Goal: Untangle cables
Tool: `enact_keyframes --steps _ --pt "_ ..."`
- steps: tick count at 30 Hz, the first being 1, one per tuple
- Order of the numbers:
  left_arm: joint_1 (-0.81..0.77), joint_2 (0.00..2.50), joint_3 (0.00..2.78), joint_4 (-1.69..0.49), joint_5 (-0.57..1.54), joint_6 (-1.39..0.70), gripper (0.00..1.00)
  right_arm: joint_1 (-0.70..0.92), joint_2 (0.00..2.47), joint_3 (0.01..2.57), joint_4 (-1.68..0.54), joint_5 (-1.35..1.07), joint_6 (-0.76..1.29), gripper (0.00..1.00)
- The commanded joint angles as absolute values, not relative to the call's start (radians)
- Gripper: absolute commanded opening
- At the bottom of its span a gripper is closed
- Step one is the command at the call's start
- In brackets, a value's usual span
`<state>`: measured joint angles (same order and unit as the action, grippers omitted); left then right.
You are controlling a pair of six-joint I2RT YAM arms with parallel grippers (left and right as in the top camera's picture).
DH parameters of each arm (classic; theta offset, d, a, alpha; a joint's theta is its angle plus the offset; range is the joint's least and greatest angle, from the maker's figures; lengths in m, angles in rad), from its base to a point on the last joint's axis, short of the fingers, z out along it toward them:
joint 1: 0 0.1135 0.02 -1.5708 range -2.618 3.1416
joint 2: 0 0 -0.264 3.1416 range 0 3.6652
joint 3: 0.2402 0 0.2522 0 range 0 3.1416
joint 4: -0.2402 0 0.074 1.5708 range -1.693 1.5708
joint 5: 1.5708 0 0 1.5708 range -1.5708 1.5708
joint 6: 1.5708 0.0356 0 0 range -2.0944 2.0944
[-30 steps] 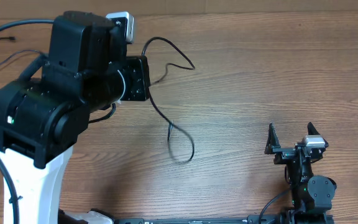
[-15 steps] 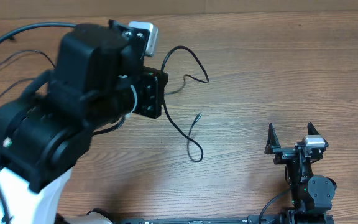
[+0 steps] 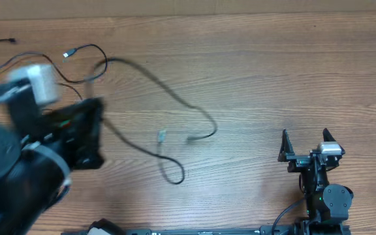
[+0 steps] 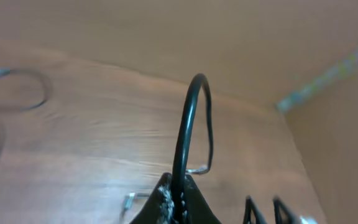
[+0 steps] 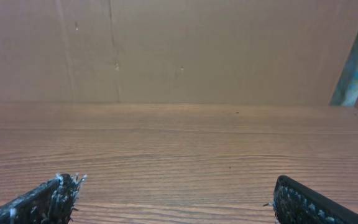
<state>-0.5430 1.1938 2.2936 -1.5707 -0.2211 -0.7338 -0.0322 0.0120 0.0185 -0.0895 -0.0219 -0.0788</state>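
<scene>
Several thin black cables lie on the wooden table. One cable [image 3: 175, 98] runs from the upper left to the middle and ends at a plug [image 3: 189, 139]. Another cable makes a small loop [image 3: 175, 177] and ends in a silvery plug [image 3: 162, 136]. My left gripper [image 3: 98, 130] is blurred at the lower left. In the left wrist view it [image 4: 178, 198] is shut on a black cable [image 4: 188, 118] that arches up from the jaws; the silvery plug [image 4: 128, 200] lies beside it. My right gripper [image 3: 303, 139] is open and empty at the lower right, and also shows in the right wrist view [image 5: 176, 193].
More thin cable ends with small plugs [image 3: 67, 53] lie at the table's top left corner. A cardboard wall [image 5: 179, 50] stands behind the table. A black bar runs along the front edge by the right base [image 3: 286, 219].
My left arm has swung from the upper middle down to the lower left, pulling the cable with it. The held cable now hangs curved over the middle. The right arm has not moved.
</scene>
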Motion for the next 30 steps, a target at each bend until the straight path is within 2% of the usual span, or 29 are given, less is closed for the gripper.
enact_keyframes --steps 1,4,18,27,30 --pt "-0.543 1.15 2.303 -1.619 -0.438 -1.072 0.04 -0.033 0.003 0.008 -0.084 -0.023 -0.076 1.0" --pt "-0.543 1.115 2.302 -1.689 -0.525 -1.217 0.04 -0.033 0.003 0.008 -0.084 -0.023 -0.076 1.0" --pt "-0.543 1.1 2.299 -1.686 -0.569 -1.243 0.04 -0.033 0.003 0.008 -0.084 -0.023 -0.076 1.0" --pt "-0.543 1.167 2.299 -1.647 -0.446 -1.171 0.04 -0.033 0.003 0.008 -0.084 -0.023 -0.076 1.0" --pt "-0.543 1.186 2.299 -1.622 -0.39 -1.069 0.04 -0.033 0.003 0.008 -0.084 -0.023 -0.076 1.0"
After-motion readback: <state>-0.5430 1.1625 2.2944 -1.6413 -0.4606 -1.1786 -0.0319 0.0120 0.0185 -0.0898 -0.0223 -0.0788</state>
